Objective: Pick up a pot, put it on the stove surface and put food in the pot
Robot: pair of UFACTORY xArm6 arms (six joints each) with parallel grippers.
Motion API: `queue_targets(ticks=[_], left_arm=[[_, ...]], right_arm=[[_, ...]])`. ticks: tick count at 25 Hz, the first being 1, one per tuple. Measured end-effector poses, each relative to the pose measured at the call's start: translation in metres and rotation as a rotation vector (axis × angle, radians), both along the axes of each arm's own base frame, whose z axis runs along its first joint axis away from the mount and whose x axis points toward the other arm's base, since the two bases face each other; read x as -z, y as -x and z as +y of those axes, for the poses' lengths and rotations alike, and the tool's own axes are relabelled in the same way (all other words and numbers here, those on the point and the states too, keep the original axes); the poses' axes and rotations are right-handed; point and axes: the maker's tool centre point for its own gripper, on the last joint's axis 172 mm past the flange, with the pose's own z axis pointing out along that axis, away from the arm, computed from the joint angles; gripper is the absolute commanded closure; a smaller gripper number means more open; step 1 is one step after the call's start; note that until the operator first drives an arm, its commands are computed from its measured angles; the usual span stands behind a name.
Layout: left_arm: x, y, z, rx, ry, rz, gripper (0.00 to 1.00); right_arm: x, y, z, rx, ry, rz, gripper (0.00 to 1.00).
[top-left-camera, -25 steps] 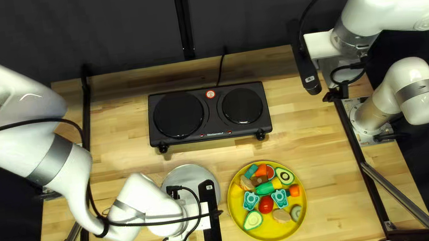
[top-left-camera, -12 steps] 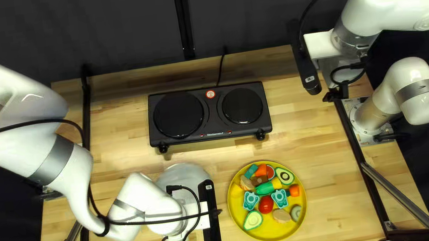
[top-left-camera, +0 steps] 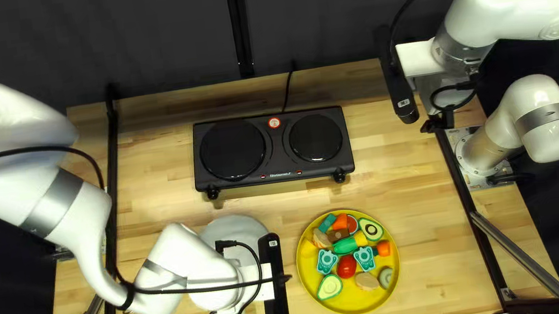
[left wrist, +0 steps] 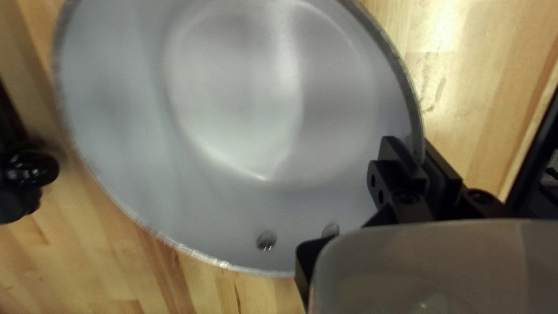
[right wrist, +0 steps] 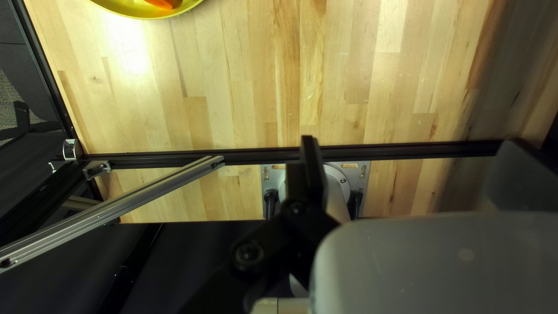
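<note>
Two grippers: left gripper (left wrist: 416,163) clamped pot (left wrist: 226,131) rim; right gripper (right wrist: 409,170) stood wide
pot: was near yellow plate (top-left-camera: 355,304) of toy food (top-left-camera: 345,248)
stove (top-left-camera: 271,150): sat beyond both

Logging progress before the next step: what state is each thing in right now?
pot: empty, off the stove.
left gripper: shut on the pot's rim.
right gripper: open, holding nothing.
stove: both burners bare.
yellow plate: loaded with toy food.

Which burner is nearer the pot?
The larger burner, at the left of the stove in the top left view, directly behind the pot; the smaller burner sits farther right.
</note>
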Motion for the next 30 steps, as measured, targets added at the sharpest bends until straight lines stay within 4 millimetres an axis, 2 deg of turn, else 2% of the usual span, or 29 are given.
queue_targets(ticks=[3,6,12,15,18,23,26,30], left_arm=[[-0.015,0.0,0.008,0.0,-0.043,0.018,1.0],[-0.03,-0.001,0.025,-0.006,-0.086,0.03,1.0],[-0.069,-0.004,0.075,0.003,-0.159,0.031,1.0],[-0.081,0.0,0.105,0.016,-0.184,0.028,1.0],[-0.084,0.003,0.134,0.023,-0.205,0.033,1.0],[-0.078,0.003,0.171,0.016,-0.237,0.045,1.0],[-0.074,0.002,0.187,0.014,-0.247,0.05,1.0],[-0.071,-0.001,0.197,0.012,-0.247,0.053,1.0]], right_arm=[[0.0,0.0,0.0,0.0,0.0,0.0,0.0],[0.0,0.0,0.0,0.0,0.0,0.0,0.0],[0.0,0.0,0.0,0.0,0.0,0.0,0.0],[0.0,0.0,0.0,0.0,0.0,0.0,0.0],[0.0,0.0,0.0,0.0,0.0,0.0,0.0],[0.0,0.0,0.0,0.0,0.0,0.0,0.0],[0.0,0.0,0.0,0.0,0.0,0.0,0.0],[0.0,0.0,0.0,0.0,0.0,0.0,0.0]])
